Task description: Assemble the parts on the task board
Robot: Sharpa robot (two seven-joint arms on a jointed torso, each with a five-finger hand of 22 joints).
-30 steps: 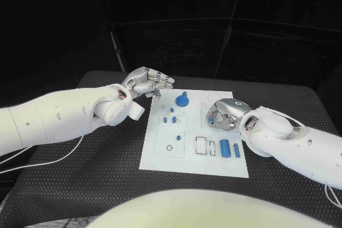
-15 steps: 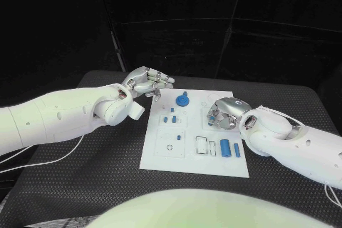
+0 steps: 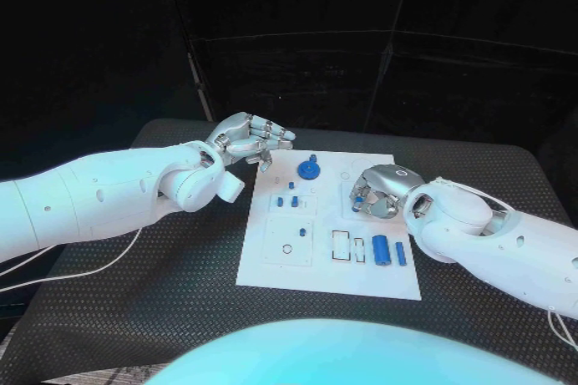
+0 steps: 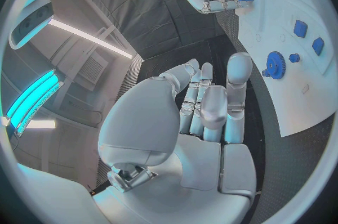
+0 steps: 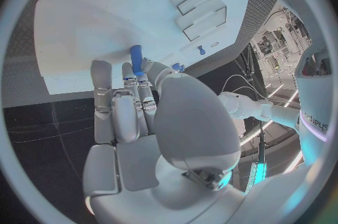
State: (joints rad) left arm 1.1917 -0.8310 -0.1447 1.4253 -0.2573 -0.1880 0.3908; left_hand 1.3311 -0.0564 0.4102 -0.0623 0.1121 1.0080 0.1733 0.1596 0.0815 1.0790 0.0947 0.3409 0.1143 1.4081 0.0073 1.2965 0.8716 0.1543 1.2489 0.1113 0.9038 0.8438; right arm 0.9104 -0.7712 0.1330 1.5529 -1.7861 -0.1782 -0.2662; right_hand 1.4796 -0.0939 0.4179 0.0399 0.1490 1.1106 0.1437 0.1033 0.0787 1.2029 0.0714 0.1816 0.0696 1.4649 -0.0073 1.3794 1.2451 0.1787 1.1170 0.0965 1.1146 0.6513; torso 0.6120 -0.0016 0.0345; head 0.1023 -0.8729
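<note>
The right hand (image 3: 376, 191) pinches a small blue peg (image 5: 137, 59) over the right side of the white board (image 3: 316, 268) on the bench (image 3: 144, 301); the left hand (image 3: 247, 139), fingers curled on nothing, hangs off the board's far left corner, near the blue gear (image 3: 308, 169).

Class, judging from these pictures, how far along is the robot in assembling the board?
Early on. A blue gear already sits on the board. The right hand pinches a small blue peg over it. Two cylinders lie loose; the left hand holds nothing.
</note>
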